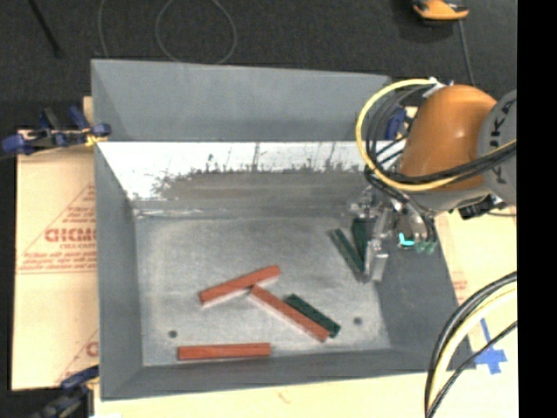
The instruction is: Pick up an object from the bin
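Observation:
My gripper (pixel 376 261) hangs low at the right side of the bin, close to the right wall. A dark green bar (pixel 348 249) runs slantwise right against its left side, touching or nearly touching it; whether it is held or lies on the floor I cannot tell. Further left and nearer the front, a second dark green bar (pixel 312 313) lies beside a reddish-brown bar (pixel 287 312).
Another reddish-brown bar (pixel 240 286) lies tilted at the middle of the floor, and a third (pixel 224 351) lies flat along the front wall. The arm with its orange cover and looped cables stands over the bin's right rim.

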`<state>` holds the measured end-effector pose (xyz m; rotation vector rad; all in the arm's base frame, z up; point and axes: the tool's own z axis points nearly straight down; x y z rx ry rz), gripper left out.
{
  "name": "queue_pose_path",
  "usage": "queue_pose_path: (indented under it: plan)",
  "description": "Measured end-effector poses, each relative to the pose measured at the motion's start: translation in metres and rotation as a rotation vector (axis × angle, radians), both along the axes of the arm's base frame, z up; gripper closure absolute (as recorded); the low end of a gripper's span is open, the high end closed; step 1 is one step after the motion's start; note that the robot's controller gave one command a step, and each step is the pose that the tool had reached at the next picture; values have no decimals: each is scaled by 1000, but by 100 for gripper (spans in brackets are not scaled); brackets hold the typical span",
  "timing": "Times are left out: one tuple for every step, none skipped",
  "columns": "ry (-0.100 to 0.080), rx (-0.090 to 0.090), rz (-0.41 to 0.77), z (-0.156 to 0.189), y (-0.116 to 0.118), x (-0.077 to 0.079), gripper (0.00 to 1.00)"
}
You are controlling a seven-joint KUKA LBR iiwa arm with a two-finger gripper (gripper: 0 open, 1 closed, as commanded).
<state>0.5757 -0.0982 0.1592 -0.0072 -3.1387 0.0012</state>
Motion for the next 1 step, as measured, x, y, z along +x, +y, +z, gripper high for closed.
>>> queue_pose_path:
  plan:
    - [7, 3, 98, -73, 37, -89, 0]
